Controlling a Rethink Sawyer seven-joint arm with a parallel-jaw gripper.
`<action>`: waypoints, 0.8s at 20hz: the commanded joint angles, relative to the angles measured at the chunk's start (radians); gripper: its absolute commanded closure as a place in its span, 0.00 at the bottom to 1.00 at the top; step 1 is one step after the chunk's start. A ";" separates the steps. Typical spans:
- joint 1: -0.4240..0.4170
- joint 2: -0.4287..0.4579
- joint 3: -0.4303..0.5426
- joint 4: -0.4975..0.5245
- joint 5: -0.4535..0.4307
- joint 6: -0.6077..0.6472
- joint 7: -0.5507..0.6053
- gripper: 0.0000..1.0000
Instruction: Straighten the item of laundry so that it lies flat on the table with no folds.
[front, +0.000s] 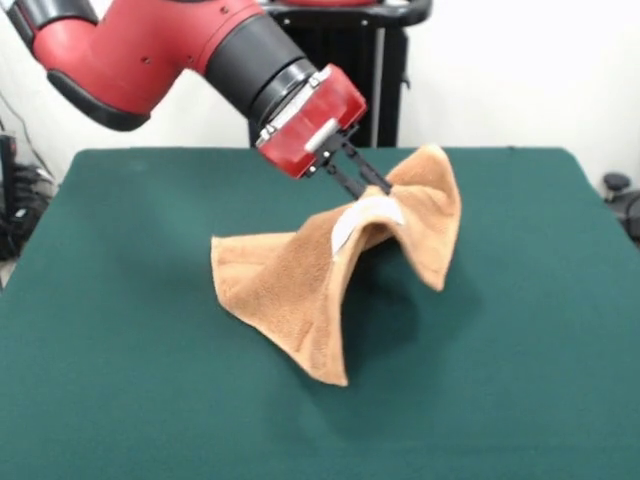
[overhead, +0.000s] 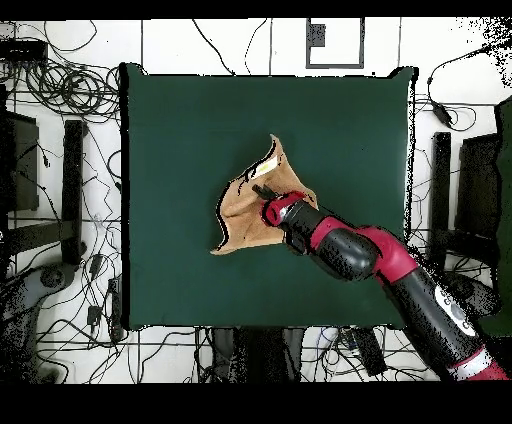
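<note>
With its near corner above the table (front: 120, 400), the towel (front: 290, 290) hangs tented mid-table from our gripper (front: 375, 185), pinched on its raised middle; we should lower it while drawing sideways, spreading folds.

Tan towel (overhead: 245, 215) bunched mid-table (overhead: 180, 120) (green), pincer (overhead: 262, 191) on it

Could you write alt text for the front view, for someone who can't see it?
A red and black robot arm's gripper pinches a tan towel near its middle, jaws closed on the cloth, lifting it into a tent over a dark green table. The towel's near corner hangs above the table.
</note>
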 joint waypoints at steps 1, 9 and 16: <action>0.020 0.049 0.047 -0.016 -0.101 0.055 -0.267 1.00; 0.287 -0.200 -0.187 -0.122 -0.352 -0.270 0.127 1.00; 0.440 -0.235 -0.370 -0.184 -0.299 -0.511 0.175 1.00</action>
